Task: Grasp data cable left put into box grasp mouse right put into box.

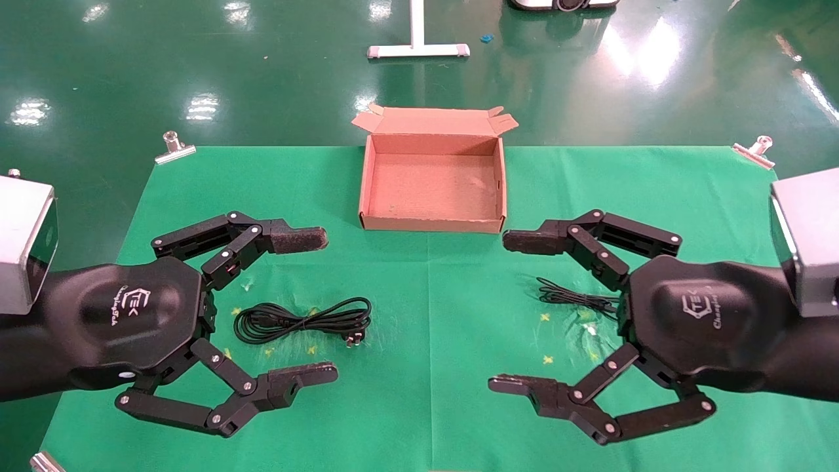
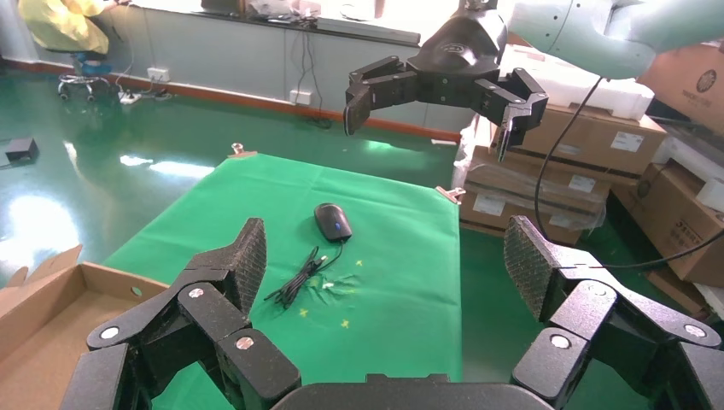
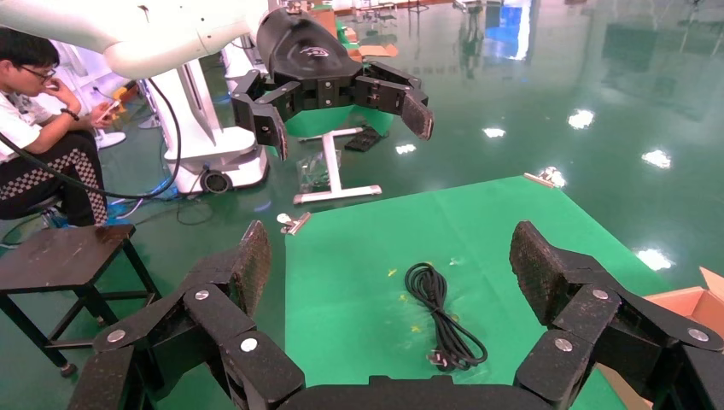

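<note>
The data cable point(image 1: 301, 321), a thick black coil tied at its middle, lies on the green cloth between the fingers of my left gripper point(image 1: 324, 306), which hovers open and empty above it. The cable also shows in the right wrist view point(image 3: 444, 316). The mouse point(image 2: 332, 221) lies on the cloth with its thin cord point(image 2: 299, 278) bundled beside it. In the head view the mouse body is hidden behind my right gripper point(image 1: 501, 311), which is open and empty, and only the cord point(image 1: 570, 296) shows. The empty cardboard box point(image 1: 432, 223) stands at the table's far middle, flaps open.
Metal clips point(image 1: 174, 147) point(image 1: 754, 152) hold the cloth at the far corners. A white stand base point(image 1: 418, 49) is on the floor beyond the table. Stacked cartons point(image 2: 589, 145) stand off the right side. A seated person point(image 3: 43, 111) and a stool point(image 3: 68, 256) are off the left side.
</note>
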Controlling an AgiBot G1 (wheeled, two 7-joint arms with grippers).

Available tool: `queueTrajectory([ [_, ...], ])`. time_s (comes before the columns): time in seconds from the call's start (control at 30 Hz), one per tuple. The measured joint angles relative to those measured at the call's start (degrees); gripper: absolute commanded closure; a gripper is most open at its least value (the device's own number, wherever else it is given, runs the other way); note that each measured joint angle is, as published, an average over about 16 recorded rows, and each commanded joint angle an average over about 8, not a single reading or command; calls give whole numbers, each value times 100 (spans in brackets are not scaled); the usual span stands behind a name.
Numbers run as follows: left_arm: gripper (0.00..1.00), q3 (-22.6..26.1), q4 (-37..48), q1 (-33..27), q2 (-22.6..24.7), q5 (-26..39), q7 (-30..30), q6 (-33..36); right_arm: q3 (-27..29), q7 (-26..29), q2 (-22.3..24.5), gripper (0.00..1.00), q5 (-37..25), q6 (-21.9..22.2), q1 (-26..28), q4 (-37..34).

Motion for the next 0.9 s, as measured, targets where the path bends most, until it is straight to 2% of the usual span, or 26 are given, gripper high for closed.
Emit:
queueTrajectory([
  [0.9,0,8,-2,5,-11,23,-4,2,0,1,2,0,2,-1,-2,3],
])
